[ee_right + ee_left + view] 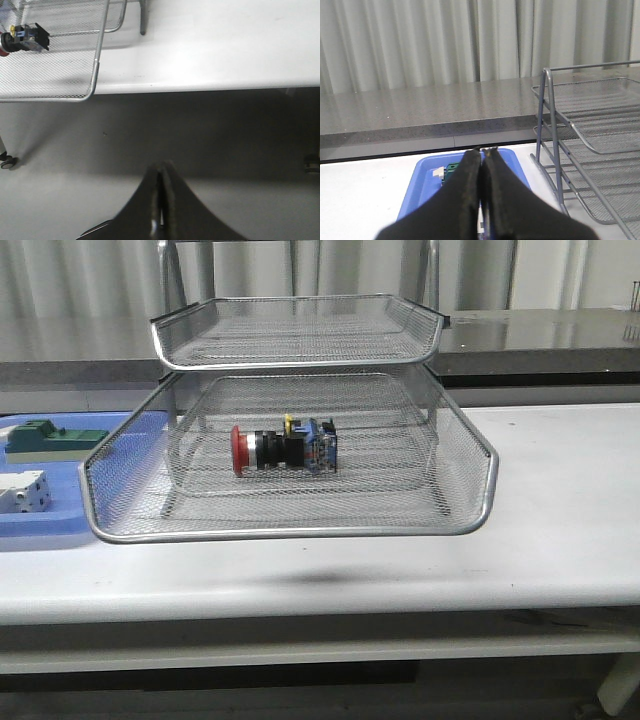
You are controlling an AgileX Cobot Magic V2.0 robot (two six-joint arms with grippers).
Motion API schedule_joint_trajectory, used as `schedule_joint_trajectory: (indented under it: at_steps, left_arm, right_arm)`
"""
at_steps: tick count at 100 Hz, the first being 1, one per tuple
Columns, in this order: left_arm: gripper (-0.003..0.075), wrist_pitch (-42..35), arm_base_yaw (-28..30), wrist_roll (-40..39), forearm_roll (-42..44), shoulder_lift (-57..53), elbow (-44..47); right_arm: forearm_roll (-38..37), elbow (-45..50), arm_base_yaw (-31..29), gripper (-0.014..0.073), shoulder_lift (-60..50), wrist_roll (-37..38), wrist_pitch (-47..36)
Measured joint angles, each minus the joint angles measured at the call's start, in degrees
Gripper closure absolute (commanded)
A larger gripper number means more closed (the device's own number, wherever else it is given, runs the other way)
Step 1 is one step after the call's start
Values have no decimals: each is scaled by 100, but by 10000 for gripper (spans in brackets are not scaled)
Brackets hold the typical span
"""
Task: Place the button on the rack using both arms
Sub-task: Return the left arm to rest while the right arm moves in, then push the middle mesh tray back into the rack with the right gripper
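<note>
The button (283,448) lies on its side in the bottom tray of the rack (470,525), red cap pointing left, blue-yellow block to the right. In the right wrist view the button (22,37) shows in the picture's top left corner. Neither arm shows in the front view. My left gripper (482,151) is shut with nothing between its fingers, held level in front of the blue tray beside the rack's frame (547,125). My right gripper (162,164) is shut and empty, out beyond the table's front edge above the floor.
A blue plastic tray (40,530) sits left of the rack, holding a green block (50,438) and a white block with dark dots (22,490). A grey counter (420,112) runs behind the table. The rack's top tray (300,330) sits above the bottom one.
</note>
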Motion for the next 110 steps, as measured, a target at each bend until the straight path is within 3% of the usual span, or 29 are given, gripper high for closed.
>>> schedule_joint_trajectory:
  at_steps: [15,53,110]
  left_arm:
    - [741,0,0,0,0,0,0]
    - [741,0,0,0,0,0,0]
    - [741,0,0,0,0,0,0]
  right_arm:
    - [438,0,0,661,707,-190,-232]
    - [1971,0,76,659,2899,-1662,-1000]
    - [2121,0,2031,659,4784,-1783,-2481]
